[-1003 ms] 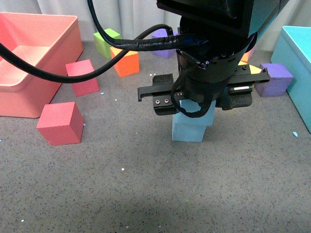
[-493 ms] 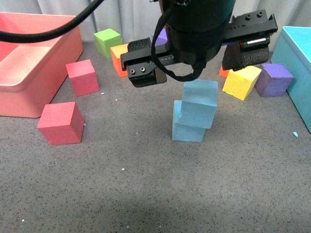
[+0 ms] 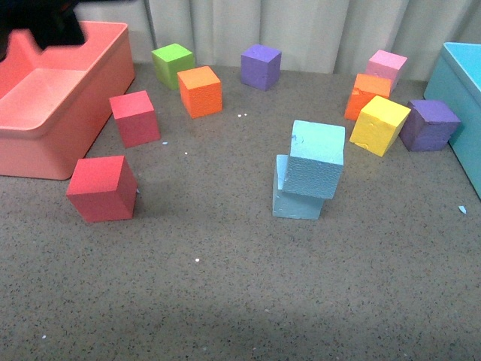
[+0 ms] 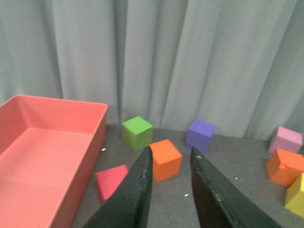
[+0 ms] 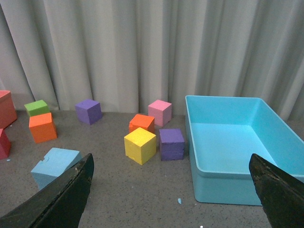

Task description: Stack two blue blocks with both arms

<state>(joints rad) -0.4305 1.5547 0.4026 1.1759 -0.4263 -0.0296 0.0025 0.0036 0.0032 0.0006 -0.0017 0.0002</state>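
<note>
One light sky-blue foam cube point(image 3: 315, 159) sits skewed atop the other point(image 3: 295, 199) mid-worktop — light, squashy, best pinched on opposite flat faces. Left end effector point(image 4: 169, 164) narrowly parted, right end effector point(image 5: 171, 190) spread wide — both empty.

Sky-blue blocks point(image 3: 308, 180), salmon-pink bin point(image 3: 45, 143), teal bin point(image 3: 460, 90).

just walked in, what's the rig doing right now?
Nothing is being handled. The two blue blocks are stacked: the upper blue block sits skewed on the lower blue block, overhanging toward the yellow cube. The left gripper is nearly closed and the right gripper is open, both empty, raised clear of the table.
</note>
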